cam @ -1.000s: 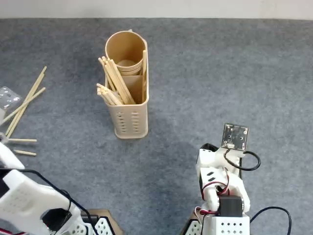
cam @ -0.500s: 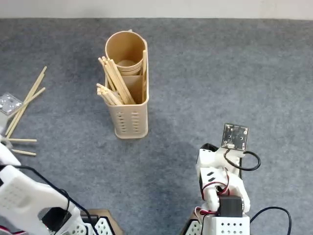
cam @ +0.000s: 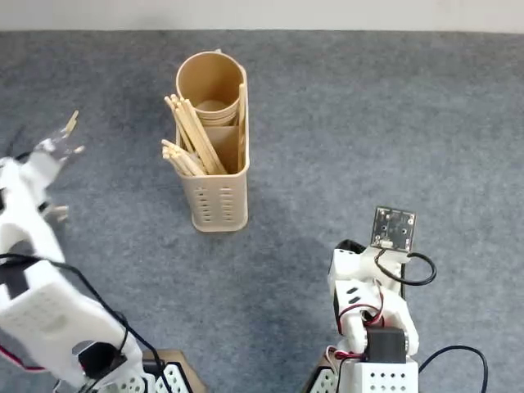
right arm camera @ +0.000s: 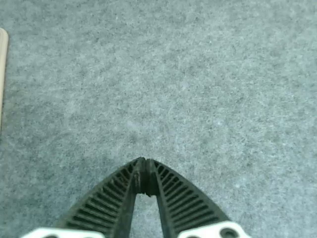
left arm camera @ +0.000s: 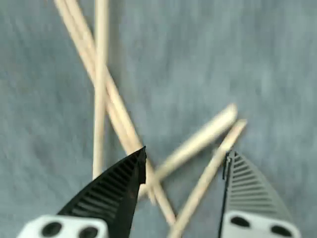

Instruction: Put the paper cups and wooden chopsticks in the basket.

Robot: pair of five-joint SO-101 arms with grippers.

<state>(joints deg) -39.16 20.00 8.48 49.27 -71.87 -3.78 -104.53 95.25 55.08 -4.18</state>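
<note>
A tan slotted basket stands upright on the grey carpet. A paper cup sits in its far compartment and several wooden chopsticks lean in the near one. More loose chopsticks lie crossed on the carpet at the far left, their tips poking out past my left arm. My left gripper hangs open just above them, one finger on each side of the crossing sticks, holding nothing. My right gripper is shut and empty over bare carpet, near the table's front.
The right arm is folded at the front right with its camera board facing up. A sliver of the basket's edge shows in the right wrist view. Open carpet lies between the basket and both arms.
My left arm has swung away from the front edge and now covers the loose chopsticks at the far left. The right arm has not moved.
</note>
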